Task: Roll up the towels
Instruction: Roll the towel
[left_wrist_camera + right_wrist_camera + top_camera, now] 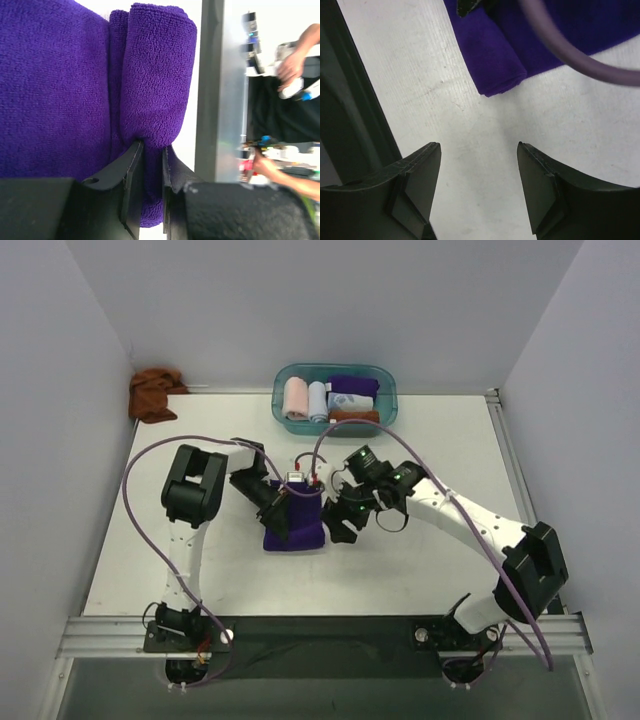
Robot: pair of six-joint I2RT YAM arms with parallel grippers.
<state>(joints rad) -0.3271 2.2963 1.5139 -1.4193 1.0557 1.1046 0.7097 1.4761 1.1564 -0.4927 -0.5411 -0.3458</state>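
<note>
The deep purple towel (pixel 295 525) lies partly rolled at the table's middle. My left gripper (pixel 282 512) is shut on its rolled edge. In the left wrist view the roll (pixel 157 75) is pinched between the fingertips of the left gripper (pixel 152 147), and the flat part (pixel 55 90) spreads to the left. My right gripper (pixel 338 523) stands open just right of the towel. Only bare table shows between the tips of the right gripper (pixel 479 146), with the towel's corner (pixel 495 60) ahead of them. The rust-brown towel (pixel 152 392) lies crumpled in the far left corner.
A teal basket (pixel 391 400) at the back middle holds several rolled cloths, pink, pale blue, purple and brown. A purple cable (pixel 570 60) crosses the right wrist view above the towel. White walls close the table on three sides.
</note>
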